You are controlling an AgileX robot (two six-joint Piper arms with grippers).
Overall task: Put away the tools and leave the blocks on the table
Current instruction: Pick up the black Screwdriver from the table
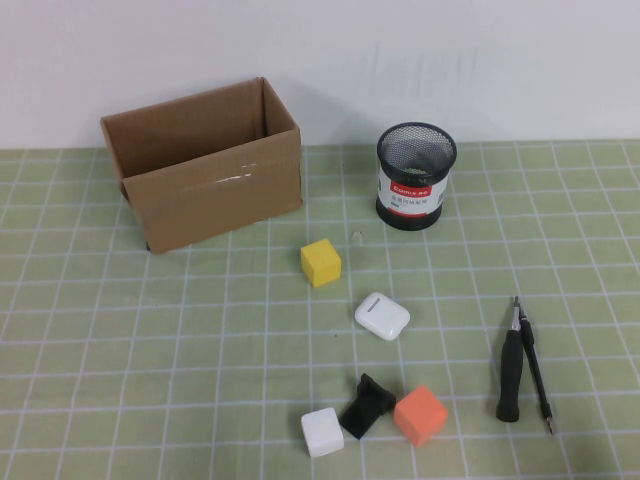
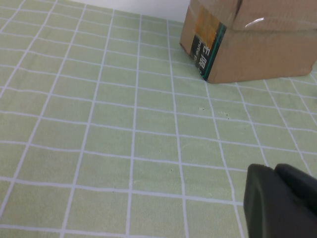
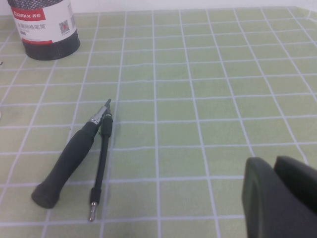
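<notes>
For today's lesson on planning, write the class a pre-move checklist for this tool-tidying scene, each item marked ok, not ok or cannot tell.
1. Screwdriver and pen-like tool lie free on the table, side by side: ok.
2. Scissors located: not ok, none in any view.
3. Mesh cup upright, mouth open: ok. Cardboard box open-topped: ok.
4. Blocks apart from the tools: yellow block, white block, orange block: ok.
5. Right hand open for a grasp: not ok, shut, near the screwdriver.
6. Left hand parked and shut near the box: ok.
</notes>
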